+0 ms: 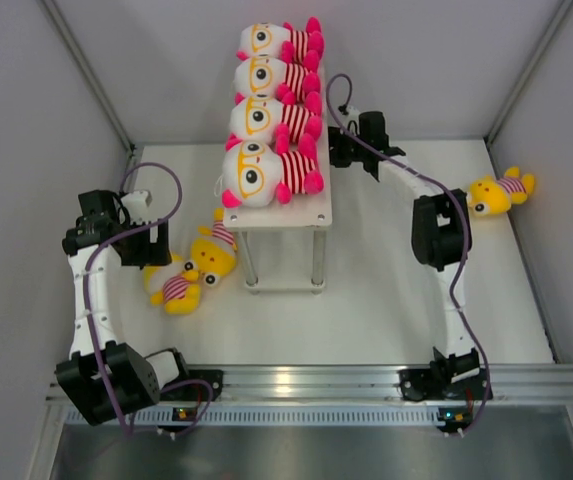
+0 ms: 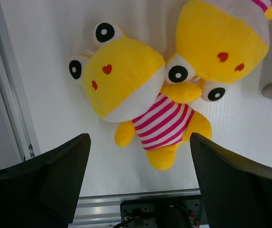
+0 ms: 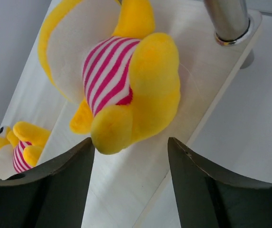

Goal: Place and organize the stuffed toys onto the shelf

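Observation:
Several white-headed stuffed toys (image 1: 256, 175) in striped shirts lie in a row on the top board of the white shelf (image 1: 322, 205). Two yellow stuffed toys (image 1: 194, 270) lie huddled on the table left of the shelf. In the left wrist view one of them (image 2: 126, 90) lies face up just beyond my open left gripper (image 2: 139, 142), which holds nothing. My right gripper (image 3: 131, 142) is open at the shelf's right side. A yellow toy (image 3: 126, 80) lies free on the lower board (image 3: 140, 190) just ahead of its fingers. The huddled pair lies beyond that board.
One more yellow toy (image 1: 499, 192) lies on the table by the right wall. A chrome shelf leg (image 3: 227, 19) stands close to the right gripper. Grey walls enclose the table on three sides, and an aluminium rail (image 1: 306, 385) runs along the near edge.

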Robot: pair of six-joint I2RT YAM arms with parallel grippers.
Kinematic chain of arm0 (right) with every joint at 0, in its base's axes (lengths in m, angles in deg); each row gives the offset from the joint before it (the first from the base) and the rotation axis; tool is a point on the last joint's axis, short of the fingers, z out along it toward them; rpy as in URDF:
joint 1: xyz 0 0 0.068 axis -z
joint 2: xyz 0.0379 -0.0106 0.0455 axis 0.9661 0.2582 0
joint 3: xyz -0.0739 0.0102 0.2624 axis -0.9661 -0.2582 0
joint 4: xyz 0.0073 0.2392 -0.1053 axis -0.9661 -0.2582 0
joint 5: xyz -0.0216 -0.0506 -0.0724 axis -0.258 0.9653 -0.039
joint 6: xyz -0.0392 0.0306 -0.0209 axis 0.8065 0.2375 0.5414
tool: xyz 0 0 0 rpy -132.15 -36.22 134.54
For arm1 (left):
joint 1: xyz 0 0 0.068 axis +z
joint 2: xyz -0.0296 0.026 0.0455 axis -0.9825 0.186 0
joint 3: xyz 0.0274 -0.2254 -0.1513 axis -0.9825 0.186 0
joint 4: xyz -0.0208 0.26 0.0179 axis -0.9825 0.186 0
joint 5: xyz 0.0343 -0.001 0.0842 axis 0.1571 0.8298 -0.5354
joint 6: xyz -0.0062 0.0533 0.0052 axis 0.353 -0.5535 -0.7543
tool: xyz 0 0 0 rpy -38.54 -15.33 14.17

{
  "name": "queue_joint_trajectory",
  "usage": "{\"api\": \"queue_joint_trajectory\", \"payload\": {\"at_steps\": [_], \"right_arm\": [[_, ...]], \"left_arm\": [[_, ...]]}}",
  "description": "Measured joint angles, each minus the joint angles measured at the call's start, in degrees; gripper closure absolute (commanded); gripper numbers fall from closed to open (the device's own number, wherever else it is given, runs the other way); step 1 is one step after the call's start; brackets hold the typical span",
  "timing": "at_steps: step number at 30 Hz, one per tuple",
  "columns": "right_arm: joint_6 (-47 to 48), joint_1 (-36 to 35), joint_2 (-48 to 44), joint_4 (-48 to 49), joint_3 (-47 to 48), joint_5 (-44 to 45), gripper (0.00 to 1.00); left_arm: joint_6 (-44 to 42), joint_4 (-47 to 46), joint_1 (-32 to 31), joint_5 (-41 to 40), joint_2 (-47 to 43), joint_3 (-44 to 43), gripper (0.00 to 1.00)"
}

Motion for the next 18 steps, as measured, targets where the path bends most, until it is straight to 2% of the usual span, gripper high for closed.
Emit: {"api": "queue_joint_trajectory", "payload": {"at_steps": [6,8,12,15,18], "right_arm": [[0.85,1.84,-2.75,-1.22,-3.89,0.13,0.28],[1.33,2.54,-6.21,-3.10,-7.15,1.01,0.27],[2.69,4.90,-17.46,-8.00,-14.80,9.20,0.24],[2.36,9.94,-26.08,-11.91,-18.75,16.46,0.24],[1.53,20.98,-31.39,-13.40,-20.59,23.39,0.25]], "left_arm": [[-0.96,-0.33,-0.04,4.26,0.63,1.73,0.11],[-1.29,-0.31,-0.28,4.42,1.27,2.05,0.11],[-1.38,-0.37,-0.55,4.70,1.97,2.05,0.11],[-1.40,-0.37,-0.66,5.51,1.99,2.03,0.11],[-1.42,-0.35,-0.72,6.16,1.99,2.03,0.11]]}}
